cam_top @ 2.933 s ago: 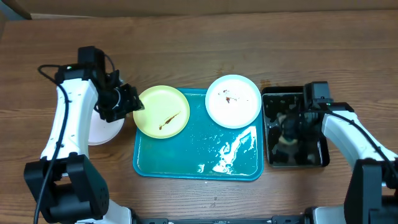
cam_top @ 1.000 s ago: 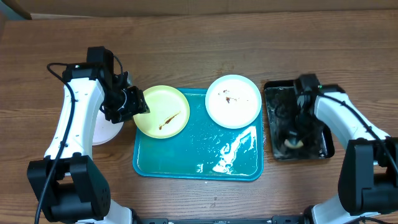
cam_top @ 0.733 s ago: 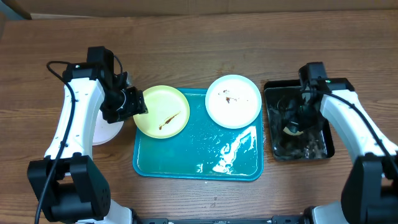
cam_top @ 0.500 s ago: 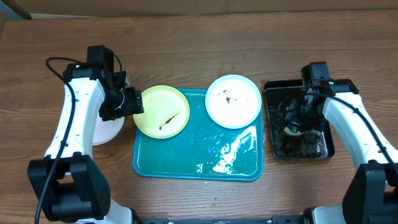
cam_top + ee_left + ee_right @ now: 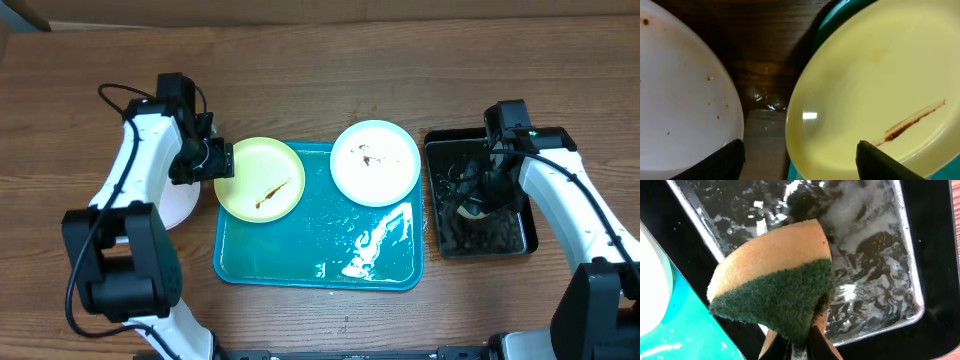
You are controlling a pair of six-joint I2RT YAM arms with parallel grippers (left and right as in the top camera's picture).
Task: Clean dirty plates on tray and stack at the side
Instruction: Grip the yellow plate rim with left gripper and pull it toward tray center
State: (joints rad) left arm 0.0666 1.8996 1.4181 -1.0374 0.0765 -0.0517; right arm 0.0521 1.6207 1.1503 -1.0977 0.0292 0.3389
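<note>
At the desk's right side: sponge pinched over tub, 2 smeared plates on tray

On the wooden desk [image 5: 320, 80], the right claw [image 5: 800, 347] is pressed together on a sponge [image 5: 775, 295], yellow foam up top w/ the green scrub side lower. It holds the sponge over the black tub [image 5: 432, 170], which has rippled water in it. The tub sits just beside the teal tray [image 5: 300, 255], on its right.

The tray carries 2 of the plates. The yellow-green plate [image 5: 262, 178] is at the back-left corner, rim hanging over the tray's edge, w/ a brown streak across its middle. The white plate [image 5: 375, 162] is at back-right, overhanging the back rim, w/ small brown marks near its centre. The tray's front half is wet, puddles glinting.

The second white plate [image 5: 680, 90] lies off the tray on the desk to the left, partly under the left arm in the overhead view. The wrist view shows a few tiny brown specks on it. It sits close to the yellow-green plate, w/ a strip of wet desk btwn them.

The left claw [image 5: 224, 160] hovers over that gap, jaws spread wide. One finger is over the second white plate & the other over the yellow-green plate, gripping nothing.
</note>
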